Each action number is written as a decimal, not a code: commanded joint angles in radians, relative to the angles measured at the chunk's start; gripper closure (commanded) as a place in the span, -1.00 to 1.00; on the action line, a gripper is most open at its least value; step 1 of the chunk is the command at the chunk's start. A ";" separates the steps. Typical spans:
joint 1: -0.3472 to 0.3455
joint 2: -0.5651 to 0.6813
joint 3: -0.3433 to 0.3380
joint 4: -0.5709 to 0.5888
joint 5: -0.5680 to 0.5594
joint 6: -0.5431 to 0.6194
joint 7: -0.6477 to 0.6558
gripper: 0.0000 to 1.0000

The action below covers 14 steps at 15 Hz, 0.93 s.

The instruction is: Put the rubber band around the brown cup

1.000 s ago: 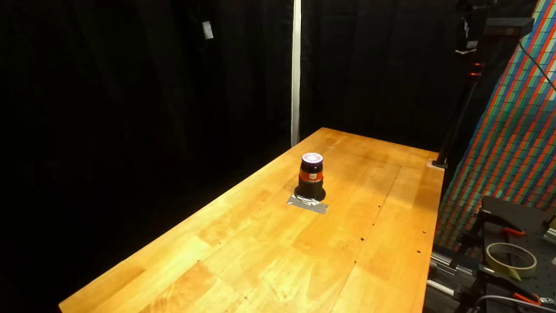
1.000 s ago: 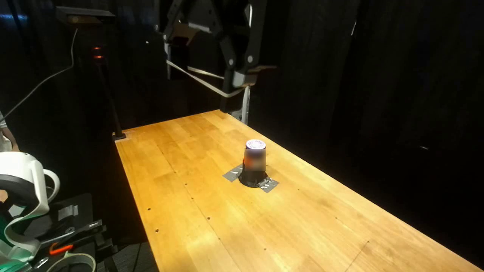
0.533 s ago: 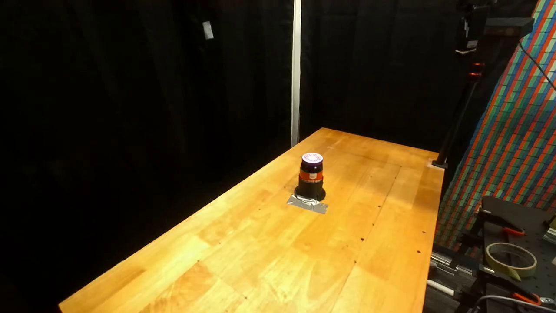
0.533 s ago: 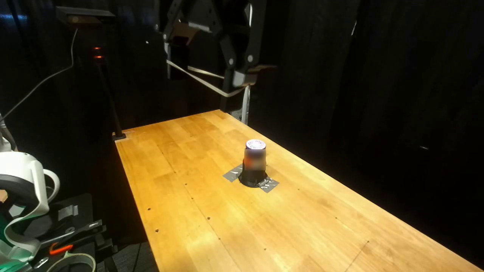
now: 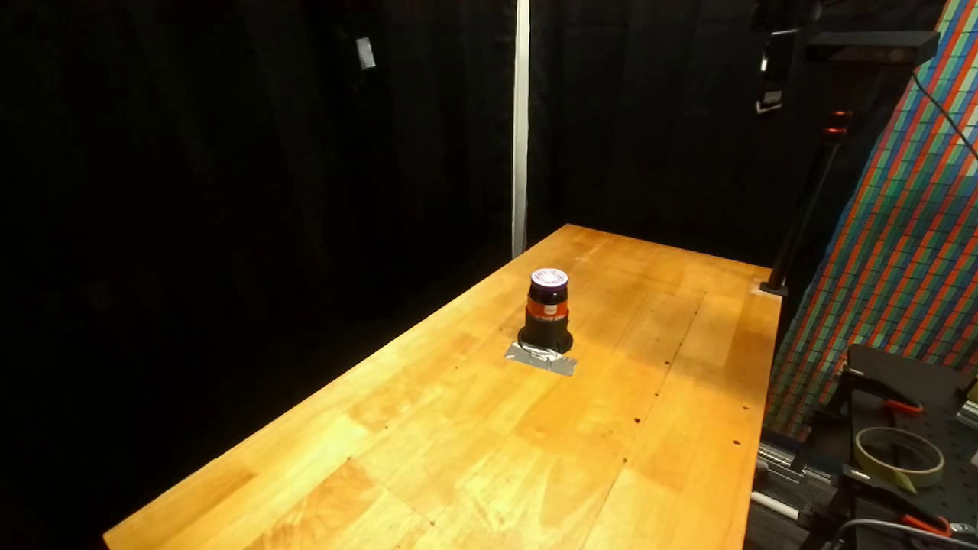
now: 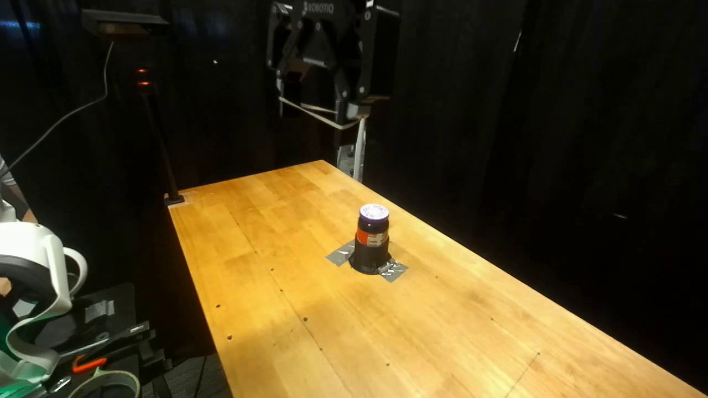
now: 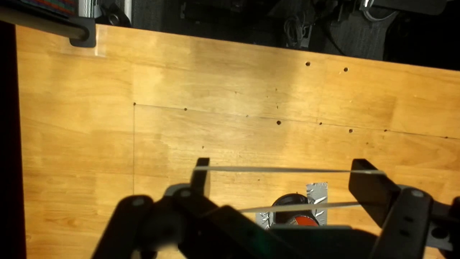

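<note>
Pale letters on the black two-fingered gripper [image 6: 317, 119] read "ROBOTIQ". Print on the dark cylindrical cup [image 6: 370, 253], on its round white top [image 6: 374, 211] and orange-red label [image 6: 363, 237], is illegible.

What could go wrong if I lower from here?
The rubber band is stretched around the fingers of the open gripper and might slip off early. In the wrist view, one strand crosses the brown cup and the gripper hides its top, so going straight down may misalign or bump it.
</note>
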 commanded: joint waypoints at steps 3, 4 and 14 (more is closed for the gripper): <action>0.033 0.245 0.127 0.156 -0.011 0.067 0.261 -1.00; 0.038 0.283 0.142 0.168 -0.014 0.099 0.300 -1.00; 0.077 0.589 0.186 0.309 0.025 0.372 0.352 -1.00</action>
